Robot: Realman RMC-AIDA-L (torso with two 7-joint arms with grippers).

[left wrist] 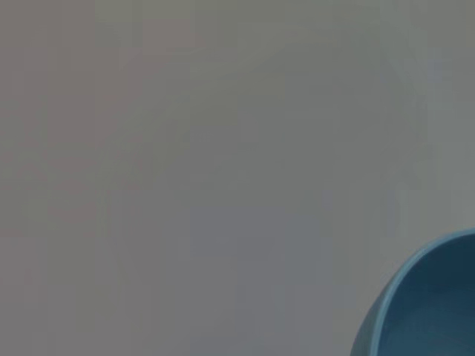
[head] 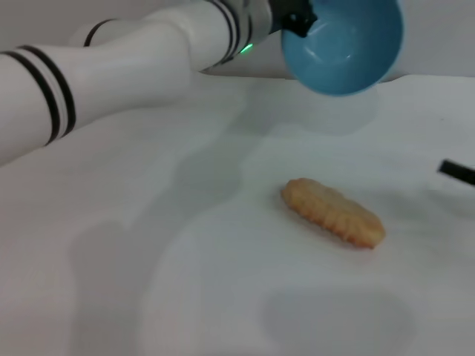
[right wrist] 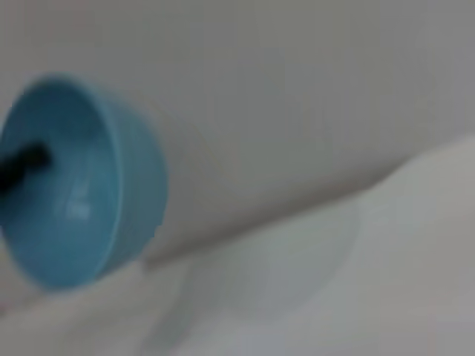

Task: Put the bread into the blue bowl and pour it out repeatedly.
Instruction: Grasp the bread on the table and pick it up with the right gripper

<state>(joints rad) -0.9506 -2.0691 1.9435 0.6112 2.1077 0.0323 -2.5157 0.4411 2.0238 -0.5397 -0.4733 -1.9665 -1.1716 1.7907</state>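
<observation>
The blue bowl (head: pixel 345 44) hangs in the air at the far top of the head view, tipped on its side with its empty inside facing me. My left gripper (head: pixel 297 21) is shut on its rim; one black finger (right wrist: pixel 22 163) shows inside the bowl (right wrist: pixel 82 185) in the right wrist view. A piece of the bowl's rim (left wrist: pixel 423 304) fills a corner of the left wrist view. The bread (head: pixel 334 211) lies ridged side up on the white table (head: pixel 185 282), below and nearer than the bowl. A dark tip of my right gripper (head: pixel 456 172) pokes in at the right edge.
My left arm (head: pixel 111 70), white with black bands, reaches across the upper left of the head view. The bowl's shadow falls on the table beneath it. A pale wall stands behind the table's far edge.
</observation>
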